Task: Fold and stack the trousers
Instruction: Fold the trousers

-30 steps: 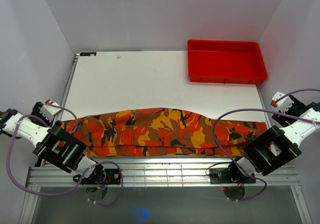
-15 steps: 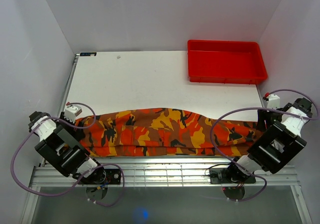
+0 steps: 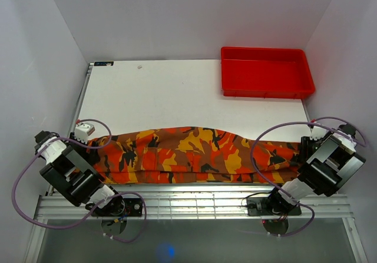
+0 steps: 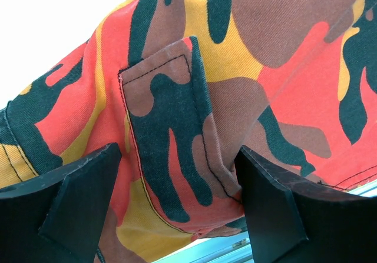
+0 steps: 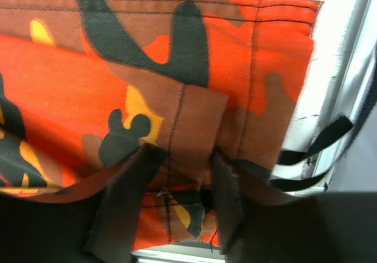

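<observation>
R end effector (image 5: 181,153) astride trousers (image 5: 118,80) hem fold, nr table (image 5: 339,16) edge.

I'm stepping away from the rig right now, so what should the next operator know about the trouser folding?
Left gripper: open, straddling the pocket end of the trousers.
Right gripper: half-closed about the hem end; firm grip unclear.
Trousers: one long strip along the near edge of the table; red tray at the far right.
Done: apparently laid leg over leg.
Left: fold end to end, then stack.

A lab test booth: bare white walls (image 3: 177,16) box in a white table (image 3: 177,92) with aluminium rails (image 3: 194,201).
</observation>
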